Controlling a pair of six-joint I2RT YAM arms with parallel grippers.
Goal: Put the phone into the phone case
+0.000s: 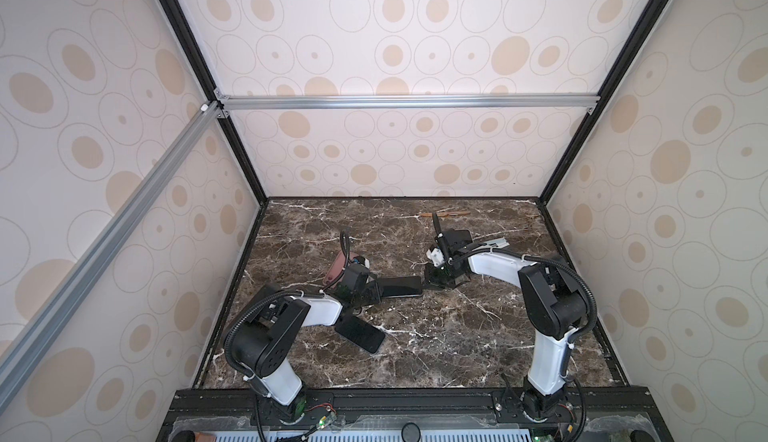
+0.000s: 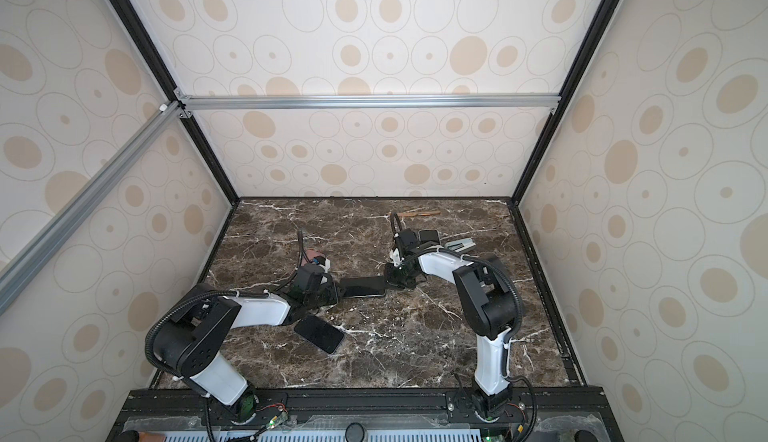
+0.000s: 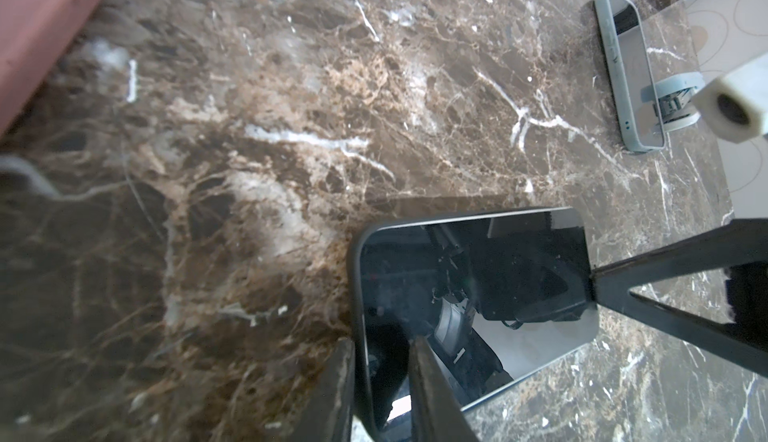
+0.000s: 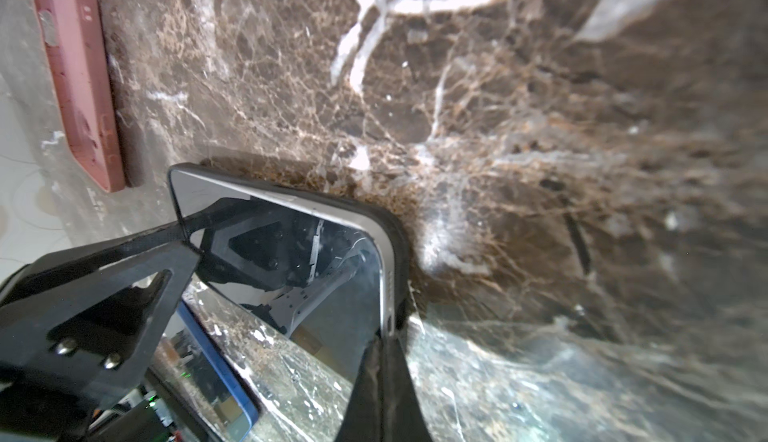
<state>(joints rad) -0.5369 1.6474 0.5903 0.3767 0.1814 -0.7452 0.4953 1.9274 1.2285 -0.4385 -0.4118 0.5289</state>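
Two tools, one phone [image 1: 401, 287] between. Left tool [image 1: 379, 289] clamped on left end of phone case [image 3: 356, 294]; phone at mid-bench [image 1: 457, 336], long axis left-right, tool to tool; right tool [image 1: 424, 281] tips together, touching right end, likely presser.

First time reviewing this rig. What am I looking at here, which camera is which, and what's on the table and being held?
Two robot arms stand at a marble table. Two pictures look down from overhead; two come from cameras on the arms' wrists. The left tool grips one end of a phone partly seated in a black case; the shut right tool meets the other end. Loose on the table: a second phone, a pink case and a grey-blue case.
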